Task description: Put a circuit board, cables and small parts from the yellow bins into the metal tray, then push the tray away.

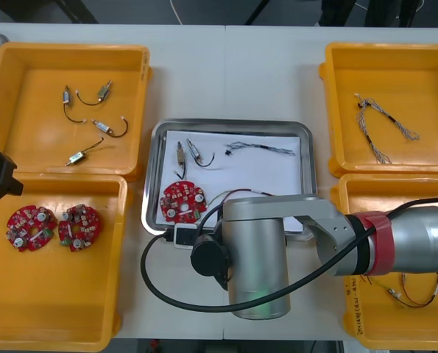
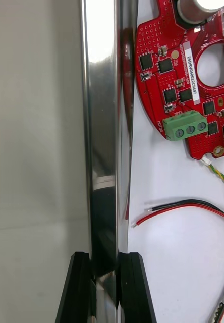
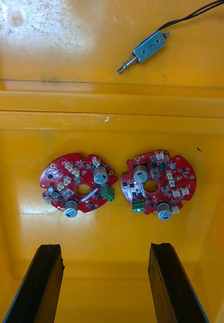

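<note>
Centre table, metal tray (image 1: 230, 125), long axis left-right: holds circuit board (image 1: 182, 201), cables (image 1: 266, 148), small metal part (image 1: 180, 153). My right gripper (image 2: 106, 255) pinches its rim. My left gripper (image 3: 106, 247) is wide over two boards (image 3: 79, 184) in a yellow bin (image 3: 21, 151).

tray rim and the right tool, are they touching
Touching: right wrist view shows the right tool shut on the tray rim, fingers against both its sides.
</note>
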{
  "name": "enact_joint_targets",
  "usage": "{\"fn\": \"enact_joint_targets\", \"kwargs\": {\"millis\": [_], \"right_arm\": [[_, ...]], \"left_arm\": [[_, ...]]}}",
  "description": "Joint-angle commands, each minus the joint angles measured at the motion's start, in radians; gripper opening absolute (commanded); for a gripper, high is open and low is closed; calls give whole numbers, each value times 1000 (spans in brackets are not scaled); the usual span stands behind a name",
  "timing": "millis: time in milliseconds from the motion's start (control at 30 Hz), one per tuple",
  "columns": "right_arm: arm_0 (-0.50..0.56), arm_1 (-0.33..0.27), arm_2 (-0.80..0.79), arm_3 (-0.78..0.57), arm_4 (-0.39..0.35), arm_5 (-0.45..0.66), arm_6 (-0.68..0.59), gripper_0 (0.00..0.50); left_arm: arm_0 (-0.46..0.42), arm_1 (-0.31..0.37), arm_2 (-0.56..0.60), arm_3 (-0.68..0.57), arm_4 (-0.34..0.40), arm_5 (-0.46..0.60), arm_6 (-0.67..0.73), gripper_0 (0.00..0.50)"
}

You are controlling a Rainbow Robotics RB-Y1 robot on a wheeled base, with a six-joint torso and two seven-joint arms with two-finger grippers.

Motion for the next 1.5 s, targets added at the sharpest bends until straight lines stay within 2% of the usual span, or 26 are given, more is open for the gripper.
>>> {"fn": "enact_joint_targets", "kwargs": {"millis": [33, 433, 733, 1500], "right_arm": [[-72, -17, 21, 10, 10, -11, -33, 0], [-153, -16, 21, 59, 11, -13, -33, 0], [-196, -14, 21, 102, 45, -19, -29, 0], [-277, 6, 23, 255, 74, -99, -23, 0]], "left_arm": [[15, 50, 33, -29, -4, 7, -66, 500], [15, 50, 33, -29, -4, 7, -66, 500], [15, 50, 33, -29, -4, 7, -66, 500], [15, 50, 33, -29, -4, 7, -66, 500]]}}
